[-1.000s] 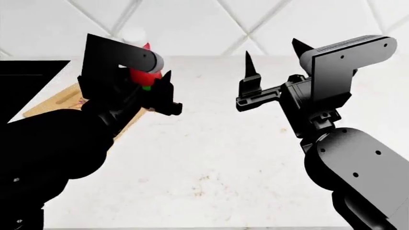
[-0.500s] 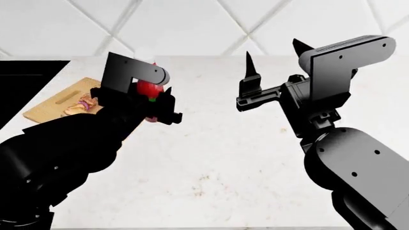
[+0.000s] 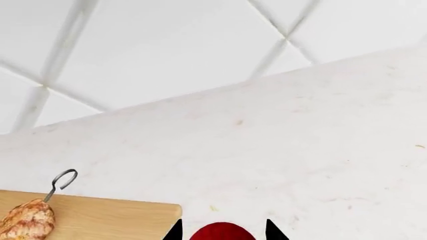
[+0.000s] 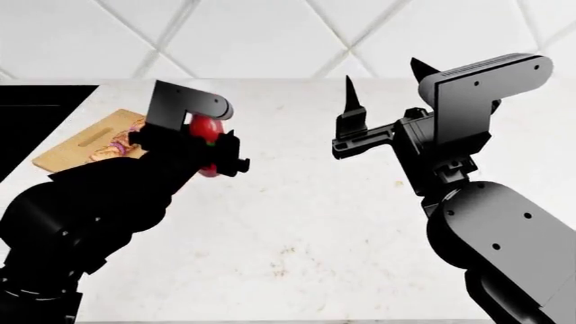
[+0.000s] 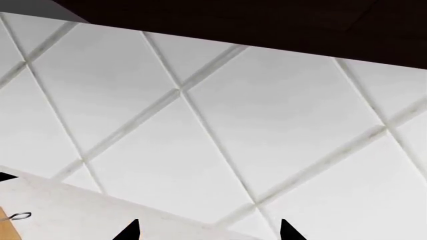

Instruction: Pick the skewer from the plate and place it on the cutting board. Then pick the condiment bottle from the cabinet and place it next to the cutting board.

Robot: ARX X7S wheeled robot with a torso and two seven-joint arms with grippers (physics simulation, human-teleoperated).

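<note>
My left gripper (image 4: 216, 145) is shut on the red condiment bottle (image 4: 205, 129) and holds it above the counter, just right of the cutting board (image 4: 79, 145). The bottle's red body shows between the fingertips in the left wrist view (image 3: 222, 232). The skewer (image 4: 117, 145) lies on the board; its looped metal end (image 3: 63, 178) and a browned meat chunk (image 3: 27, 225) show beside the board's corner (image 3: 120, 217). My right gripper (image 4: 382, 88) is open and empty, held up over the counter's right half, facing the tiled wall. The plate is out of view.
A white speckled counter (image 4: 315, 216) runs to a white diamond-tiled wall (image 4: 270, 34). A black surface (image 4: 32, 115) lies at the far left beside the board. A dark cabinet underside (image 5: 267, 25) shows above the wall tiles.
My left arm has swung right and lowered with the bottle, uncovering the cutting board and skewer. The right arm has barely moved.
</note>
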